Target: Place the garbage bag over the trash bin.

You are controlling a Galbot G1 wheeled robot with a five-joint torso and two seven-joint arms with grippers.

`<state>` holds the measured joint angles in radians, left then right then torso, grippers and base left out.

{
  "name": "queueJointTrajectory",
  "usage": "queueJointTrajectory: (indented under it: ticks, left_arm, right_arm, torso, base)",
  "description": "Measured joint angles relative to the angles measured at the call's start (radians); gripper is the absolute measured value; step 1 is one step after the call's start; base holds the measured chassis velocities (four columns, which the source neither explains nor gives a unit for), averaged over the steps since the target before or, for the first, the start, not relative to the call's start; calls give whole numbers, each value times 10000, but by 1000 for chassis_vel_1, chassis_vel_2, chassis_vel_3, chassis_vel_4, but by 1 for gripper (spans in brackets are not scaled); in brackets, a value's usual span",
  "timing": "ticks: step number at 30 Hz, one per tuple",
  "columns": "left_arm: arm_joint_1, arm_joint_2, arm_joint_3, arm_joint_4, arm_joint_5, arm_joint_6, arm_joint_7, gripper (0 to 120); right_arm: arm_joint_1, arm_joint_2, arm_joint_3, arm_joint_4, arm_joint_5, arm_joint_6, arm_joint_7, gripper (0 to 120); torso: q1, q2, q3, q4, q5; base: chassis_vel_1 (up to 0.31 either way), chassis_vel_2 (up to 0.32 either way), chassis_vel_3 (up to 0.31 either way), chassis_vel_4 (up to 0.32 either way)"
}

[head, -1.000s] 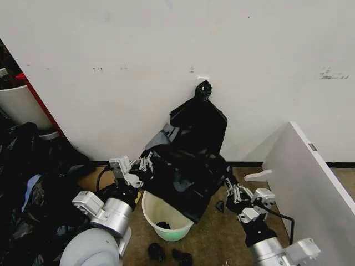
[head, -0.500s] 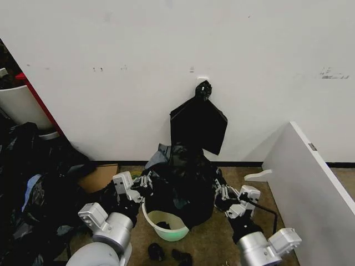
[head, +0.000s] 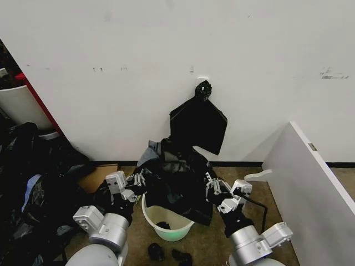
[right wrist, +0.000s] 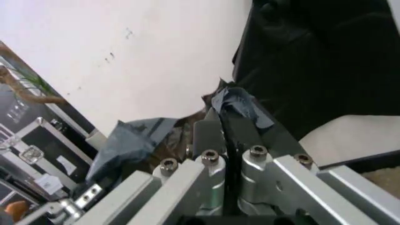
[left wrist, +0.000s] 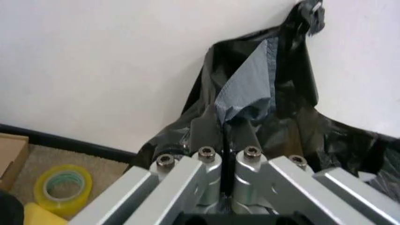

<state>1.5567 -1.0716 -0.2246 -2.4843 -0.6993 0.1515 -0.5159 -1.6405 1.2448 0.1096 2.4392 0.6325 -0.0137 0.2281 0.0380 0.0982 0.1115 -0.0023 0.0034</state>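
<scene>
The garbage bag (head: 176, 185) hangs low in the centre of the head view, a crumpled black mass stretched between the two grippers and draped over the far rim of the trash bin (head: 166, 221), whose cream mouth is open on the near side. Compared with a second ago, the bag sits lower and more bunched, and the right gripper (head: 212, 188) has moved inward toward the bin, so the film now covers more of the rim; the bag's opening seems not yet pulled around the whole bin. The left gripper (head: 137, 180), at the lower left of centre, pinches the bag's edge, its fingers (left wrist: 206, 133) pressed together on a fold of film in the left wrist view; the right gripper's fingers (right wrist: 209, 136) likewise clamp a fold in the right wrist view. The bin stands on a brownish floor (head: 213, 244) against a white wall (head: 111, 66), where a flat black bag bunch (head: 198, 124) hangs. A heap of black bags (head: 33, 183) fills the left edge; a white panel (head: 310, 183) slants at right.
</scene>
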Motion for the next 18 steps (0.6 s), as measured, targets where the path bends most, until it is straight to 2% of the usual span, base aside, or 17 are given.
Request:
queueJointTrajectory:
  ticks: [4, 9, 18]
  left_arm:
    - [-72, -4, 99, 229, 30, -13, 36, 0]
    - [-257, -15, 255, 694, 185, -13, 93, 0]
    - [-245, 19, 349, 1190, 115, 111, 16, 0]
  right_arm:
    - [308, 146, -75, -570, 269, 187, -222, 0]
    - [747, 349, -159, -1143, 1021, -24, 135, 0]
    - [937, 259, 13, -2507, 925, 78, 283, 0]
  torso:
    - [0, 0, 0, 0, 1]
    - [0, 0, 0, 0, 0]
    - [0, 0, 0, 1, 2]
  base:
    - [0, 0, 0, 0]
    - [0, 0, 0, 0]
    - [0, 0, 0, 0]
